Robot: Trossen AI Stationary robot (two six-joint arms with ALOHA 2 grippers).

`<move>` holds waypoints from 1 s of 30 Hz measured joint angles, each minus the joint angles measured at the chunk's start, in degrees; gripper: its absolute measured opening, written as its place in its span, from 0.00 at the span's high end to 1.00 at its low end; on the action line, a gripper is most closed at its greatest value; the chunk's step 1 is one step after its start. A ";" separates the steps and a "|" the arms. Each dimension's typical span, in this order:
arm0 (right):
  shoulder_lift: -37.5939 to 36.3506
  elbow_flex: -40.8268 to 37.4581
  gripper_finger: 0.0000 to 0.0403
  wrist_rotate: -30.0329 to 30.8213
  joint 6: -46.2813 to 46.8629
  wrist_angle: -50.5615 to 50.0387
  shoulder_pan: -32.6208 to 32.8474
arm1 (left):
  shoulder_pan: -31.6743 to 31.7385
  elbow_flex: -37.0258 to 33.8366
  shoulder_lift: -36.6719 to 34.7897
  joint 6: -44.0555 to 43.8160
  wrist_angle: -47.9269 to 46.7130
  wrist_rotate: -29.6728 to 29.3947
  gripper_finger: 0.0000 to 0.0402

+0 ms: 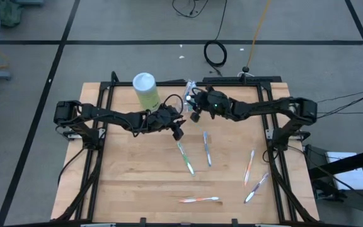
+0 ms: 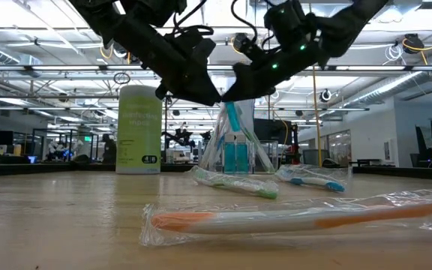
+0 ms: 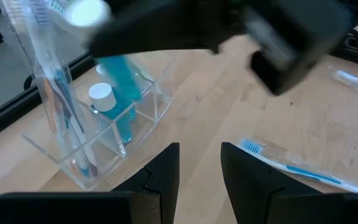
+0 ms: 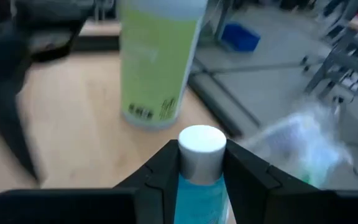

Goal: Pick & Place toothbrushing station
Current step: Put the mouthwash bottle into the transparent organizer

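The right gripper [image 4: 201,177] is clamped on a blue tube [image 4: 199,180] above the clear organizer [image 3: 104,134] at the table's far edge. The left gripper [image 3: 197,165] hovers beside it, fingers apart, empty. Wrapped toothbrushes [image 1: 186,157] lie scattered nearer.

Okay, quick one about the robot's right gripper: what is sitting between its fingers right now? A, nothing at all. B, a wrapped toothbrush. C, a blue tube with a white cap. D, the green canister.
C: in the right wrist view the right gripper has a blue tube with a white cap clamped between its fingers, while the green canister stands apart on the table beyond.
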 joint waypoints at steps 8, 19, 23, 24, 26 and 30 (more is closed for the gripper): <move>5.66 0.15 0.74 6.14 -1.02 7.66 -0.81 | -0.20 -0.01 0.00 0.00 -0.03 0.00 0.69; 3.58 0.04 0.74 5.96 -1.29 4.97 -0.58 | -0.25 -0.02 0.00 0.00 -0.03 0.00 0.69; 3.98 0.00 0.75 5.85 1.09 4.89 -0.78 | -0.26 -0.02 0.00 0.00 0.02 -0.02 0.69; 4.38 0.00 0.75 5.79 1.45 5.50 -0.90 | -0.25 -0.02 0.00 0.00 0.02 -0.02 0.69; 5.29 0.02 0.74 5.82 1.51 5.41 -1.07 | -0.26 -0.02 0.00 0.00 0.05 -0.02 0.69; 6.05 -0.03 0.74 5.79 3.27 6.22 -1.57 | -0.25 -0.02 0.00 0.02 0.06 -0.02 0.69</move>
